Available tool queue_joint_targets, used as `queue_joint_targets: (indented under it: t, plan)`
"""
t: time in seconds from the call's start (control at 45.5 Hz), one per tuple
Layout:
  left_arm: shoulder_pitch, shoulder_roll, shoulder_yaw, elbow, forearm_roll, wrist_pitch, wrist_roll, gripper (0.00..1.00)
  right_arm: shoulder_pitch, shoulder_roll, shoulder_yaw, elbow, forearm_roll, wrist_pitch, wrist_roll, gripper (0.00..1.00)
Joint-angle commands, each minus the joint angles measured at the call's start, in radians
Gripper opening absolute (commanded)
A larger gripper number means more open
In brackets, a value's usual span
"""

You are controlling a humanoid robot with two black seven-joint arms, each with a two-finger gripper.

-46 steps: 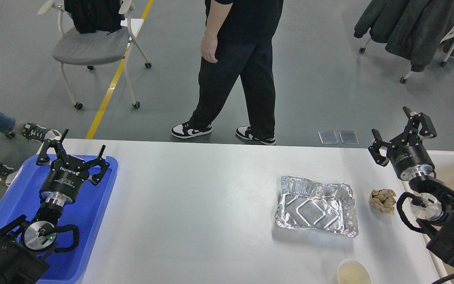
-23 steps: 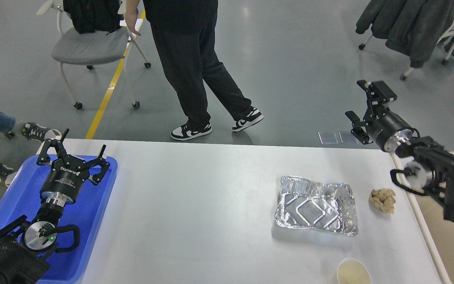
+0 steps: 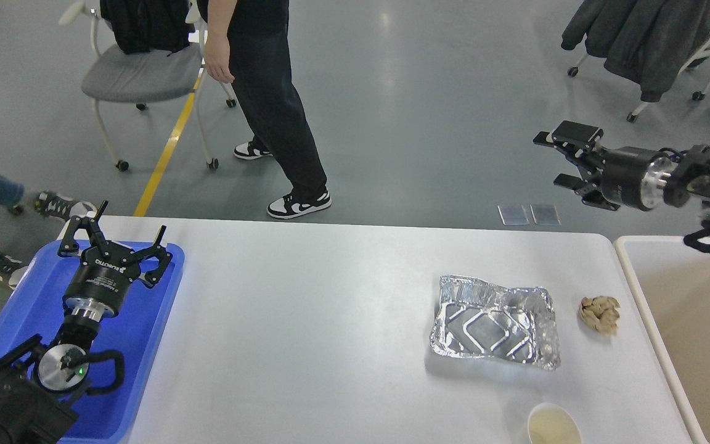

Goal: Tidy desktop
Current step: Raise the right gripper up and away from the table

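Head view. The bench [image 3: 330, 296], a large white top with rounded corners, filled the lower middle of the field, its far edge running across just below centre.

Left claw [image 3: 118, 237]: fingers spread apart, holding nothing, poised over the blue tray [image 3: 158, 333] at the bench's 9 o'clock end. The left arm entered from the 7 o'clock corner and pointed toward 12 o'clock. The fingertips did not touch the tray.

Right claw [image 3: 563, 157]: fingers apart, nothing between them. It hung beyond the bench's far edge at about 2 o'clock in the field, over the grey floor, pointing toward 9 o'clock. The bench surface lay toward 7 o'clock from this claw, well apart from it.

Items resting on the bench, all on its right half:
- Crumpled foil tray [image 3: 495, 324], open side up, at about 4 o'clock from field centre.
- Wadded brown paper [image 3: 599, 313], just beside the foil tray at its 3 o'clock side, not touching it.
- Paper cup [image 3: 552, 425], near the front edge at the foil tray's 5 o'clock, cut off by the frame bottom.

A cream bin [image 3: 644, 308] stood against the bench's 3 o'clock end. The right claw was above and beyond the bin's far corner.

A person [image 3: 269, 92] in black stood on the floor beyond the bench at about 11 o'clock, beside a grey chair [image 3: 139, 74].
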State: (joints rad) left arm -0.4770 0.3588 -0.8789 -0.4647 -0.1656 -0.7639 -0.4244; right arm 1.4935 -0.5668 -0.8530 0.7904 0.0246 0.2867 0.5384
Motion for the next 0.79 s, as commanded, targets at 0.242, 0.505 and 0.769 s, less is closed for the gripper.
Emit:
queue_joint_targets:
  t: [0.242,0.505,0.769]
  plan:
    - [0.0,0.0,0.0,0.0,0.0,0.0,-0.001,0.99,0.551,0.059,-0.534,0.266,-0.38,0.499,-0.002,1.0]
    - [0.0,0.0,0.0,0.0,0.0,0.0,-0.001,0.99,0.723,0.105,-0.575,0.343,-0.526,0.499,-0.002,1.0]
    - [0.0,0.0,0.0,0.0,0.0,0.0,-0.001,0.99,0.873,0.133,-0.584,0.372,-0.528,0.499,-0.002,1.0]
